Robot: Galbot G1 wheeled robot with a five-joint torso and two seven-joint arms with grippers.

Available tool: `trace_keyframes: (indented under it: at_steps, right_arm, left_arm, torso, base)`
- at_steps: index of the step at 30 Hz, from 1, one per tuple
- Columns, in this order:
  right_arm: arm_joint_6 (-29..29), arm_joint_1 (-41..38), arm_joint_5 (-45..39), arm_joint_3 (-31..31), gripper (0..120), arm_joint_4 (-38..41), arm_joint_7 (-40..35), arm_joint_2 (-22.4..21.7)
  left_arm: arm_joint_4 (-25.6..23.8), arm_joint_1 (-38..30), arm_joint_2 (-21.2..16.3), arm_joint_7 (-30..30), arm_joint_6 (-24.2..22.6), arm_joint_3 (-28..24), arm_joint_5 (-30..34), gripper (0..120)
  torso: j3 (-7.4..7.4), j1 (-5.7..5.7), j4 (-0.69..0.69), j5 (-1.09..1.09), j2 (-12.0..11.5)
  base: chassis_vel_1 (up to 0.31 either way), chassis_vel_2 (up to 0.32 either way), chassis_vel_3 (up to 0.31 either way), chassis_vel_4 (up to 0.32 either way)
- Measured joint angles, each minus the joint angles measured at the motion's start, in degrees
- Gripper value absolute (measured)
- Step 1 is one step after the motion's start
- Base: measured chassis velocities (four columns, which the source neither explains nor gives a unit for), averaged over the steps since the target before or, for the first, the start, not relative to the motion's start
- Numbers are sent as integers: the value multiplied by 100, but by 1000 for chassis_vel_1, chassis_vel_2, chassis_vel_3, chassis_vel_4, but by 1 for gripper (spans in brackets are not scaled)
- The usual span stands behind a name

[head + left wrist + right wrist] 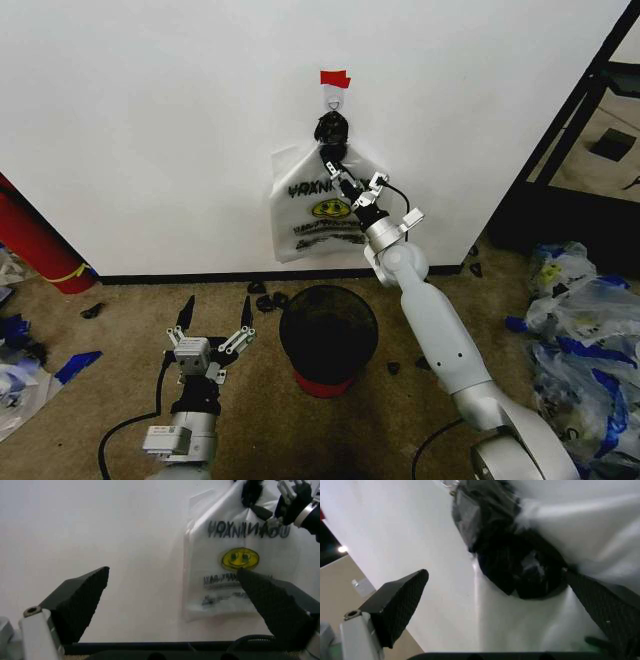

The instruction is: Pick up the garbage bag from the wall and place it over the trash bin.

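- against the wall, hung from a small hook just under a red tape strip: the garbage bag, see-through whitish, yellow smiley and black print facing out, dark bunched top at the hook.
- raised to the bag's upper part, just below the hook: right gripper, jaws spread apart, dark bunched plastic between the fingers, not yet clenched.
- below the bag, on the carpet, near the wall's black baseboard: the trash bin, black mesh, red base, upright.
- beside the bin, high over the carpet, on its left: left gripper, jaws released, holding nothing, pointed at the wall.
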State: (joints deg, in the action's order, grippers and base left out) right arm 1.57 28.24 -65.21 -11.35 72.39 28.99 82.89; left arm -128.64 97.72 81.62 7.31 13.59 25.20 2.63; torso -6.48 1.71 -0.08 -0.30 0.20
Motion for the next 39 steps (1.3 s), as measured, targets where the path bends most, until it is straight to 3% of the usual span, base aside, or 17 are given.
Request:
trace_keyframes:
  at_steps: [4,11,18,26,31,39]
  right_arm:
    - [6,18,-6,17,98,95,11,8]
    - [8,39,-2,60,78,162,7,4]
    - [-6,19,-6,37,47,133,-79,-15]
    - [-14,13,-15,29,25,110,-108,-34]
    - [-18,-48,-62,26,1,48,-150,-54]
    - [-29,-129,-119,27,0,-20,-181,-81]
  left_arm:
    - [0,1,6,2,0,-7,2,100]
    - [-5,4,-2,6,-2,-10,6,100]
    - [-44,14,-13,9,-2,-5,22,100]
    - [-53,9,-17,12,-6,-8,28,100]
    - [-94,-5,-36,20,-35,2,119,100]
    - [-106,-28,-47,32,-52,12,172,100]
  torso:
    - [0,0,1,0,0]
    - [0,0,0,0,0]
    - [0,0,0,0,0]
    - [0,0,0,0,0]
    - [0,0,0,0,0]
    - [0,0,1,0,0]
  base:
    - [0,0,0,0]
    - [0,0,0,0]
    - [0,0,0,0]
    - [0,0,0,0]
    - [0,0,0,0]
    - [0,0,0,0]
